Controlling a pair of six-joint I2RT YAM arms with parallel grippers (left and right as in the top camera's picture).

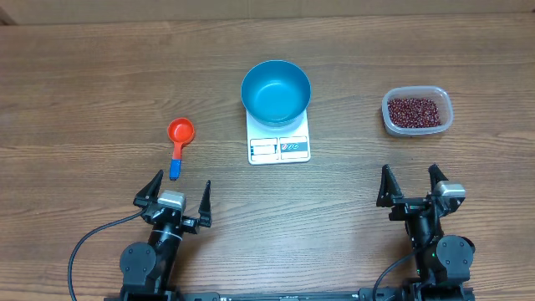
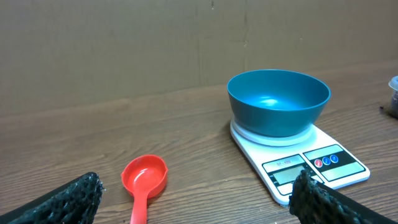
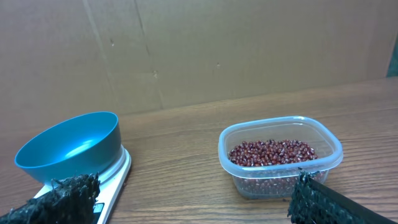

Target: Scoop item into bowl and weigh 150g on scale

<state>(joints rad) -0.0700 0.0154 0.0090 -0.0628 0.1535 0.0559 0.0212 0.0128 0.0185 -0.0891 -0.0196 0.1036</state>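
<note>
Gaping wide like the right gripper (image 1: pixel 410 176), the left gripper (image 1: pixel 182 188) should likely take the light, stiff scoop (image 1: pixel 177 146) by its blue handle, since the beans (image 1: pixel 415 109) roll loose.

From overhead, too small to read: display and labels on the scale (image 1: pixel 279 148), far half hidden under the bowl (image 1: pixel 276 92). In the left wrist view, handle of the red scoop (image 2: pixel 144 180) cut off by the bottom edge, near corner of the scale hidden behind a dark finger (image 2: pixel 323 202), clear tub (image 2: pixel 394 87) cut by the right edge. In the right wrist view, scale mostly hidden under the bowl.
</note>
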